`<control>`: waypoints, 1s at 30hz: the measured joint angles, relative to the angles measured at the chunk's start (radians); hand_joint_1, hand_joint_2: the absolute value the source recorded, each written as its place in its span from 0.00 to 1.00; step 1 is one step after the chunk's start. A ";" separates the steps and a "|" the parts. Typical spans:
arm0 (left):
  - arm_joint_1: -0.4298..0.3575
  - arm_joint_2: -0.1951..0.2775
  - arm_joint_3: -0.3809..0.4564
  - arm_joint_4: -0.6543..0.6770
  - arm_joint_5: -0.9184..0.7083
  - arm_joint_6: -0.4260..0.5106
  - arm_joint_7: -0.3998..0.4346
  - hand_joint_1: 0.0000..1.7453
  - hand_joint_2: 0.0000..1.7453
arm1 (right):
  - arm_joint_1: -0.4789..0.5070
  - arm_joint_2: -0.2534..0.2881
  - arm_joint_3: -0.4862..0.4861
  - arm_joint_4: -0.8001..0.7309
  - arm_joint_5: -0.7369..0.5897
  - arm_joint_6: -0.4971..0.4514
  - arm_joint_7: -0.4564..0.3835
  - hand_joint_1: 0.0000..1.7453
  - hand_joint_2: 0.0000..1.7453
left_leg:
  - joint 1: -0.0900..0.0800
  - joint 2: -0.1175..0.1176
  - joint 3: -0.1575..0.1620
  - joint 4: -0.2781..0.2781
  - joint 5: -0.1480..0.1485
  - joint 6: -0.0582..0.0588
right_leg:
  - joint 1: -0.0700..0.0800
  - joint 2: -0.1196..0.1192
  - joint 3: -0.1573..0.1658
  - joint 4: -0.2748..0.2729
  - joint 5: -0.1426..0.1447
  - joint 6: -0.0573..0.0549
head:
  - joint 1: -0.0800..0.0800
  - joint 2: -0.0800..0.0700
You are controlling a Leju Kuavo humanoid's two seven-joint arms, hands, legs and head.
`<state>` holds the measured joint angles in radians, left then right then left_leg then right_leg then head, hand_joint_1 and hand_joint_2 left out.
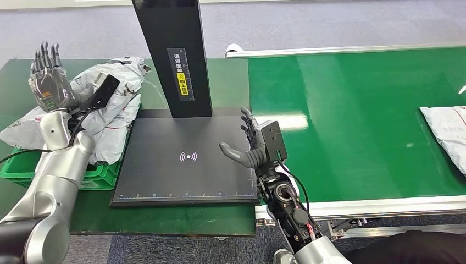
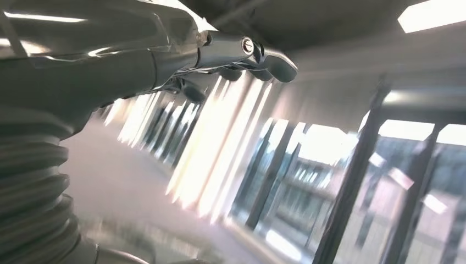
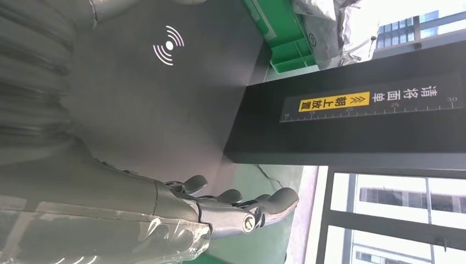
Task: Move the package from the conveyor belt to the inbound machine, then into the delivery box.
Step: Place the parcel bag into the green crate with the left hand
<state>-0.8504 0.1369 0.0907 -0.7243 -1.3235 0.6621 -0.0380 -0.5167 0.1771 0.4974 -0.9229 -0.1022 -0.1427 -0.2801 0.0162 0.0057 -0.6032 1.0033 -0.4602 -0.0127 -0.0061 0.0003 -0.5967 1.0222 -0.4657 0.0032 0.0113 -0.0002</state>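
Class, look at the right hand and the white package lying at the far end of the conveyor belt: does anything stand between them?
Nothing visible does. The right hand is open at the scanner plate's edge, and bare green conveyor belt stretches from there to the package at the picture's right edge.

Seen on the tall black upright post (image 3: 351, 118): a yellow label (image 3: 333, 102) with black Chinese signs 朝上放置, white signs 请将面单, ruler numbers 15, 20, 30. Printed on the flat black scanner plate (image 1: 165, 176): a white wave sign (image 1: 188, 157).
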 joint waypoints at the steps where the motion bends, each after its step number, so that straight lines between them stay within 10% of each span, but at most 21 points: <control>1: 0.023 -0.005 0.023 -0.058 -0.022 0.000 -0.048 0.00 1.00 | 0.001 0.000 0.000 0.000 -0.002 0.001 -0.002 0.00 1.00 | 0.000 0.000 0.000 0.000 0.000 0.000 | 0.000 0.000 0.000 0.000 0.000 0.000 | 0.000 0.000; 7: 0.079 -0.099 0.322 -0.299 0.013 0.001 -0.512 0.00 1.00 | 0.004 -0.002 0.001 0.001 -0.026 0.002 -0.029 0.00 1.00 | 0.000 0.000 -0.001 0.000 0.000 0.000 | 0.000 0.000 -0.001 0.000 0.000 0.000 | 0.000 0.000; 15: 0.083 -0.187 0.559 -0.395 0.131 0.000 -0.652 0.00 1.00 | 0.004 -0.004 0.008 0.005 -0.038 0.004 -0.035 0.00 1.00 | 0.000 0.000 -0.001 0.000 0.000 0.000 | 0.000 0.000 -0.001 0.000 0.000 0.000 | 0.000 0.000; 24: 0.112 -0.215 0.566 -0.451 0.327 0.000 -0.659 0.00 1.00 | 0.001 -0.003 0.013 0.010 -0.039 0.005 -0.037 0.00 1.00 | 0.000 0.000 -0.001 0.000 0.000 0.000 | 0.000 0.000 -0.001 0.000 0.000 0.000 | 0.000 0.000; 30: 0.320 -0.249 0.308 -0.686 0.706 -0.001 -0.662 0.00 1.00 | -0.008 -0.003 0.014 0.012 -0.038 0.003 -0.039 0.00 1.00 | 0.000 -0.001 -0.002 0.000 -0.001 0.000 | 0.000 -0.001 -0.001 -0.001 0.000 0.000 | 0.000 0.000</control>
<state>-0.5302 -0.1126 0.3983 -1.4102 -0.6173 0.6615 -0.6996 -0.5246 0.1745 0.5114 -0.9105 -0.1407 -0.1399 -0.3193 0.0161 0.0045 -0.6050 1.0034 -0.4608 -0.0124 -0.0063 -0.0003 -0.5977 1.0214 -0.4662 0.0034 0.0113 -0.0003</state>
